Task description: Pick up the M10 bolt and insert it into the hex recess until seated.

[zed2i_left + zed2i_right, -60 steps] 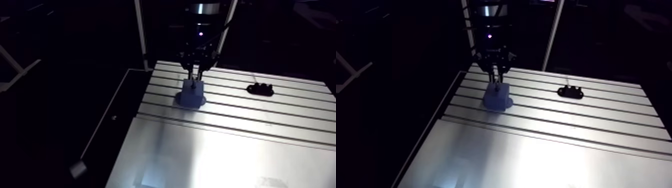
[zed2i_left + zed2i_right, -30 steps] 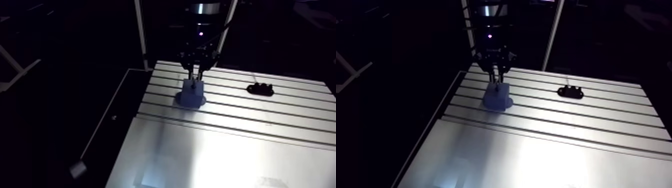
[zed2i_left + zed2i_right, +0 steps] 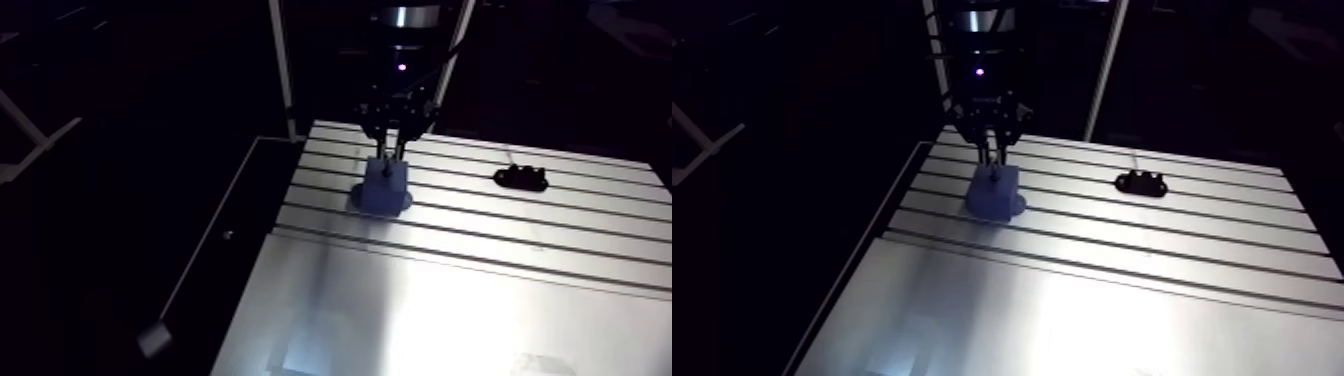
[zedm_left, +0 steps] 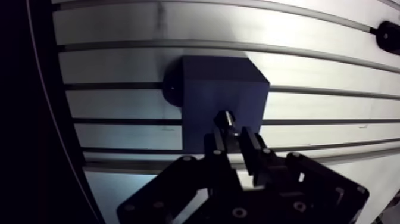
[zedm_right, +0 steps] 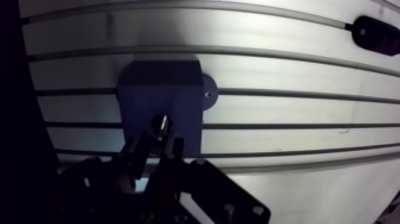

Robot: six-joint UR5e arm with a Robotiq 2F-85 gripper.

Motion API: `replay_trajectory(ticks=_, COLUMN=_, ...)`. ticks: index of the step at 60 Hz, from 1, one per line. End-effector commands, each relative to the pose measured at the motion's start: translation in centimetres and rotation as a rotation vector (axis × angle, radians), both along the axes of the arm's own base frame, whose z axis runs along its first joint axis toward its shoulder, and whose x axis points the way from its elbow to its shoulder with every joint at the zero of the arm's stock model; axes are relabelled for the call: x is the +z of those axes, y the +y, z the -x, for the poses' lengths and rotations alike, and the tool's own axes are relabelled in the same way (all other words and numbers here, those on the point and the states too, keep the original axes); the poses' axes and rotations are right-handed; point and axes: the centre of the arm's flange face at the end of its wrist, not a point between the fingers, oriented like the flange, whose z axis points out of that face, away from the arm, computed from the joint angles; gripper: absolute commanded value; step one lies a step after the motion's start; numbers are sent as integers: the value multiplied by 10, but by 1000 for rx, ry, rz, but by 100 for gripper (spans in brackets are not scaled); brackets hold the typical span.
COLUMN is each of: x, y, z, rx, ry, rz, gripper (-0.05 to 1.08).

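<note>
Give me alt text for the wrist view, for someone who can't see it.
The end effector holds a bolt, its tip over a dark blue block on the slotted table. A small black part lies apart from the block.

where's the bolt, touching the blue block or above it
Cannot tell. The wrist view looks down along the bolt, held in the gripper, and its tip overlaps the top of the blue block; neither contact nor a gap shows.
</note>
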Motion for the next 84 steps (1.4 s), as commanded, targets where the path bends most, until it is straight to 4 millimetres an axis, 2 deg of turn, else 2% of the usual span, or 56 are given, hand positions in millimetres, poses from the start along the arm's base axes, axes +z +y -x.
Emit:
replay_trajectory(ticks=1, x=-1, y=0, z=0, rx=0, ry=-2, rz=0, gripper=75)
replay_trajectory(ticks=84, x=0, y=-2, z=-1, rx=3, ry=-1, rz=1, gripper=75)
